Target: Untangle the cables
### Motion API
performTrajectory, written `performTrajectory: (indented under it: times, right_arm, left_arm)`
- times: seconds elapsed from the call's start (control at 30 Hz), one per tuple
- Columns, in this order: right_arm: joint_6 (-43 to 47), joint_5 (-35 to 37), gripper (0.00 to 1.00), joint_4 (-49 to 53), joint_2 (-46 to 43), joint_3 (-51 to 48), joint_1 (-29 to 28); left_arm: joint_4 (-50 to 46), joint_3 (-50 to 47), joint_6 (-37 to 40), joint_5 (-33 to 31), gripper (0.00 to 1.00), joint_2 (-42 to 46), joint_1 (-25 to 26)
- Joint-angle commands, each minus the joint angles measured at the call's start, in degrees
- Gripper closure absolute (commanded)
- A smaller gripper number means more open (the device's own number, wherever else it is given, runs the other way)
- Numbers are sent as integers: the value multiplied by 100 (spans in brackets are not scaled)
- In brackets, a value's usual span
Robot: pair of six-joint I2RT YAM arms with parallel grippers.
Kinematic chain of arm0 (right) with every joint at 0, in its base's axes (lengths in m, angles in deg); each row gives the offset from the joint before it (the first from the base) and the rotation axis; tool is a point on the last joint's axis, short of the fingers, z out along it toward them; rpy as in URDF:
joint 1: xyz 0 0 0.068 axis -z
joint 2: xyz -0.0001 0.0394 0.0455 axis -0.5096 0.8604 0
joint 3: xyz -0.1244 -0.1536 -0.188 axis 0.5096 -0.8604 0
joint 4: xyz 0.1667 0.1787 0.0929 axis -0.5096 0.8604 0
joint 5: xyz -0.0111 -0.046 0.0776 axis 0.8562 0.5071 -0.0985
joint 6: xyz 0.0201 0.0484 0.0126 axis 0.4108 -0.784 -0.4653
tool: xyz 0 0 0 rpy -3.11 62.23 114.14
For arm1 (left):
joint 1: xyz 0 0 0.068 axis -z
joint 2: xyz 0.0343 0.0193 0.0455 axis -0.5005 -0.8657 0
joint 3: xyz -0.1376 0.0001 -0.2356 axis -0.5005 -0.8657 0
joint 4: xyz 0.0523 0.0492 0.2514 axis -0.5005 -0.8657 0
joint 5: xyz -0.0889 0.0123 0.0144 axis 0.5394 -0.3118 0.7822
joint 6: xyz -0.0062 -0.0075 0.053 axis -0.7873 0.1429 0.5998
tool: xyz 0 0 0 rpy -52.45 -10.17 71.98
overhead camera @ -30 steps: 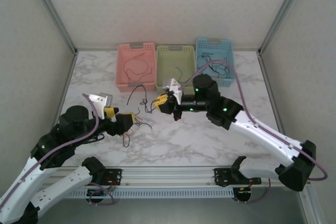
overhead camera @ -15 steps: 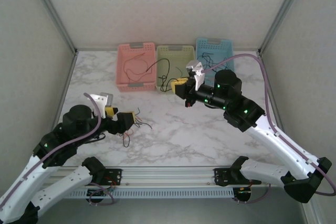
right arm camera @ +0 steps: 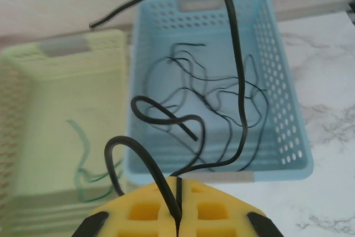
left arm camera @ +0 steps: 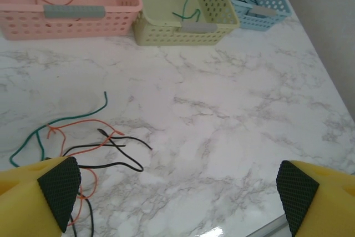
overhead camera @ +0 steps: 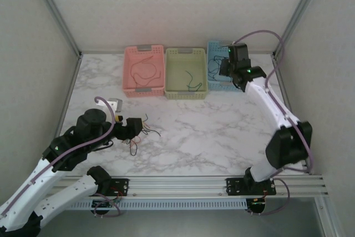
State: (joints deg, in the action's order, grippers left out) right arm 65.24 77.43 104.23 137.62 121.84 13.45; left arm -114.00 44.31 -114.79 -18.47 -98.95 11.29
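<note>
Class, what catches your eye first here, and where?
The right gripper, shut on a black cable, hangs over the blue basket at the far edge of the table. Beside it stand a green basket and a pink basket. The open left gripper hovers near a red, green and black tangle.

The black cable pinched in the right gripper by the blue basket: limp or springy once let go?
Probably springy rather than limp: the black cable stands up from the shut right gripper in self-supporting loops. Thin, so likely light. Its curls may snag the strands lying in the blue basket.
</note>
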Motion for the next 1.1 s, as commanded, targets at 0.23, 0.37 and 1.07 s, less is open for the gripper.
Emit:
performTrajectory:
  times: [0.23, 0.37, 1.07]
  right_arm:
    - [-277, 42, 85, 840, 2108, 2203, 503]
    - [-417, 131, 38, 921, 2316, 2473, 527]
    - [-251, -1438, 40, -61, -1151, -972, -219]
  left_arm:
    - [-235, -147, -414, -701, 6, -60, -10]
    - [-324, -292, -898, -1187, 1, -164, -82]
    - [1332, -1691, -2776, 483, 15, -1011, -892]
